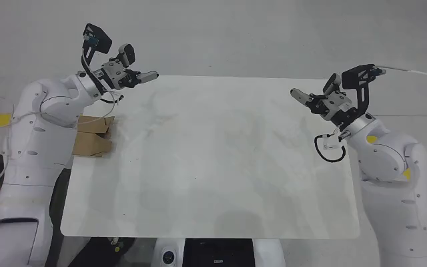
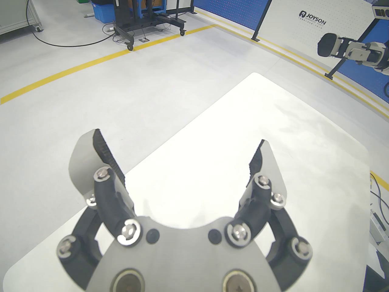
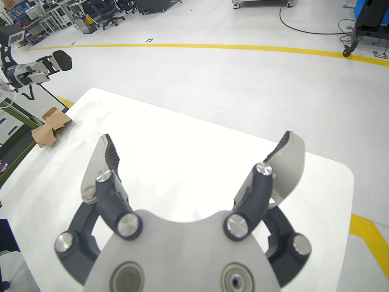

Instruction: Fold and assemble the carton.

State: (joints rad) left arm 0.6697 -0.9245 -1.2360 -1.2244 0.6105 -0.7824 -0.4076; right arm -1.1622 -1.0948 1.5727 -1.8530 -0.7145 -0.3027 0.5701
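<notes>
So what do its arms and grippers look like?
White, glossy, rounded shells cover the left arm and right arm. The left gripper and right gripper are silver metal with black linkages; their fingers carry black ribbed pads. A black cable loops by the right wrist.

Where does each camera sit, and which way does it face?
Top view: above the arms, looking down on the table; both arms show, left hand and right hand open near the far corners.
Left wrist view: on the left wrist, facing across the table toward the right hand; own fingers in front.
Right wrist view: on the right wrist, facing across toward the left hand and brown carton.
Shared: top and right wrist views both show the carton at the table's edge.
</notes>
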